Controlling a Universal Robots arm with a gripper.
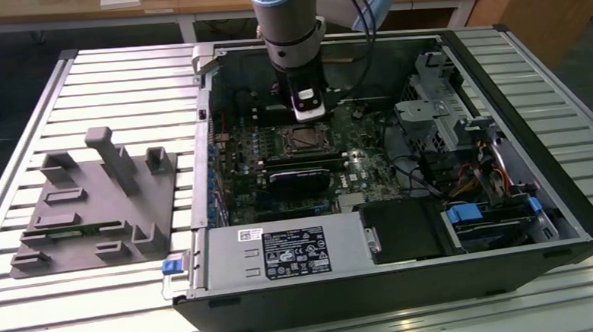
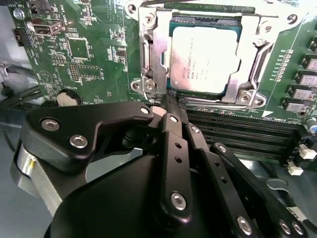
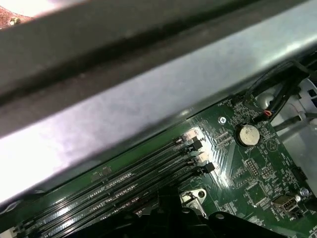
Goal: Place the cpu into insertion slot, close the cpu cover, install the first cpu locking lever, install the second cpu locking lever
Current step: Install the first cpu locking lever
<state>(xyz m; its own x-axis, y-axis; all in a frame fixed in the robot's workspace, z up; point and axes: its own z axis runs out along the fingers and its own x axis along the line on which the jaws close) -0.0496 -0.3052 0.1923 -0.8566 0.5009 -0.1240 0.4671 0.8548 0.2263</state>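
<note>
Pincer seemingly closed (tips together), beside cpu cover.

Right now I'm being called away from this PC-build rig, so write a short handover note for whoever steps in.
Claw: fingers pinched together, tips at the corner of the socket, nothing visibly held.
The cpu sits in the socket on the motherboard, inside the computer case.
The cpu cover lies down flat around the chip, framing it.
Done: chip placed, cover closed.
Left: the locking levers; whether either one is latched cannot be told from these views.
</note>
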